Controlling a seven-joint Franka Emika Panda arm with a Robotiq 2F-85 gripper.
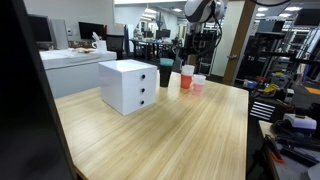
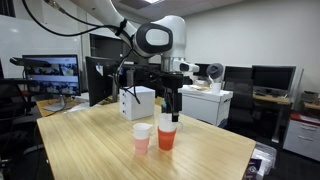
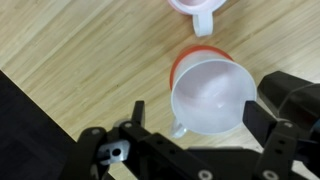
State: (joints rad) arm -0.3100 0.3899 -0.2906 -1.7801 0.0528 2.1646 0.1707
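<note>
A translucent white cup (image 3: 210,92) with a small handle stands nested in an orange cup (image 3: 179,66) on the wooden table (image 3: 80,50). My gripper (image 3: 200,105) hangs right over it, open, with a finger on each side of the white cup's rim and not touching it. In an exterior view the gripper (image 2: 172,106) hovers just above the white cup (image 2: 167,122) and orange cup (image 2: 166,139). A pink cup (image 2: 142,140) with a pale upper part stands beside them, and its edge also shows in the wrist view (image 3: 196,12). The stacked cups (image 1: 187,76) stand near the table's far edge.
A white drawer unit (image 1: 128,86) sits on the table, with a dark cup (image 1: 165,73) behind it. The same drawer unit (image 2: 137,101) stands behind the arm. Desks, monitors (image 2: 50,75) and shelving surround the table.
</note>
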